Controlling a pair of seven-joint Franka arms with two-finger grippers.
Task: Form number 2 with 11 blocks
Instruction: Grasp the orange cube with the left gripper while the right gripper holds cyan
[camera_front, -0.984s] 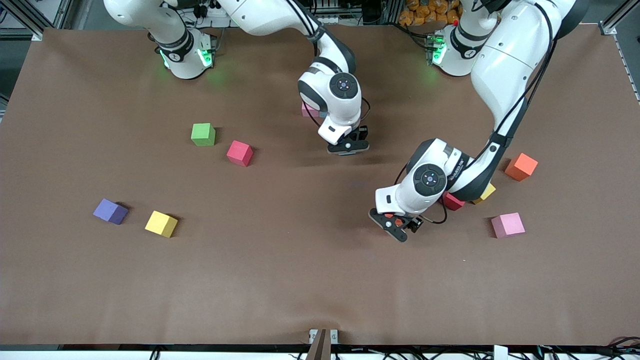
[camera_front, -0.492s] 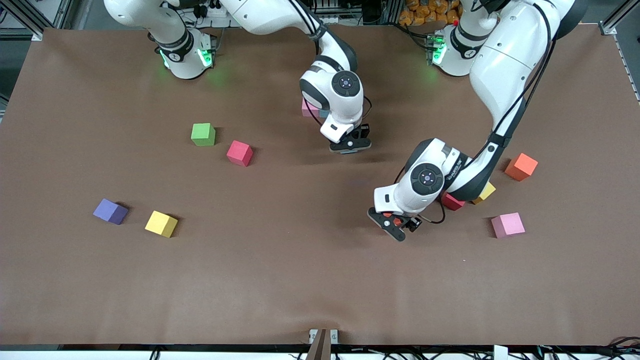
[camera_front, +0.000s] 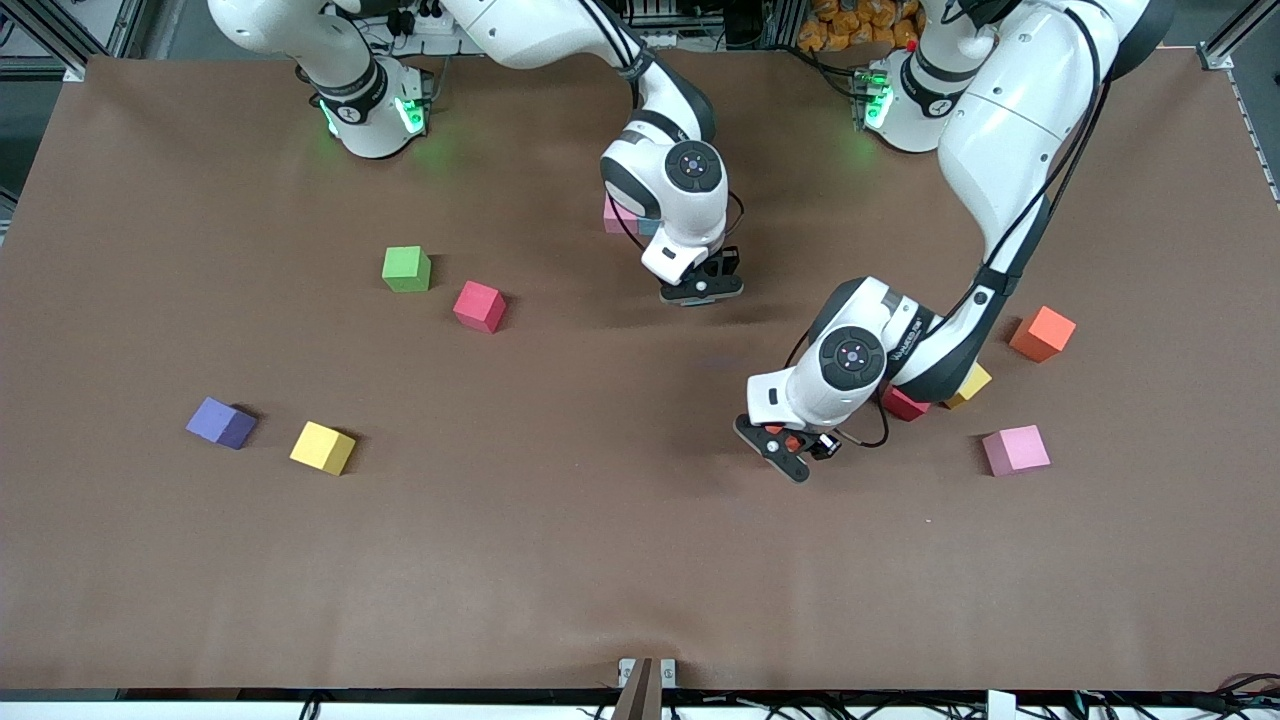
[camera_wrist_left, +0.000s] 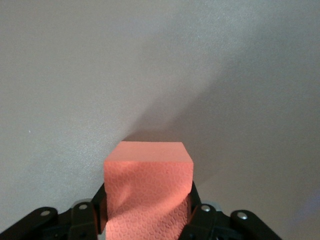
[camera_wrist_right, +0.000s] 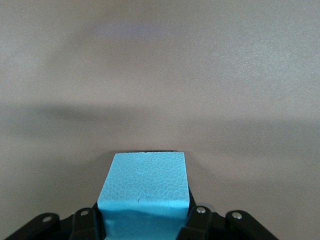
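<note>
We see two white arms with dark grey joints and round black caps with a small blue mark. Green lights shine at both bases. Thin black cables run along the arms. The right gripper (camera_front: 700, 291) and the left gripper (camera_front: 783, 449) are black, with silver screws.

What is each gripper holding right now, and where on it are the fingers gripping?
The left gripper is closing on a salmon-red block, fingers at two opposite side faces. The right gripper is shut on a light blue block, likewise by its opposite sides.
</note>
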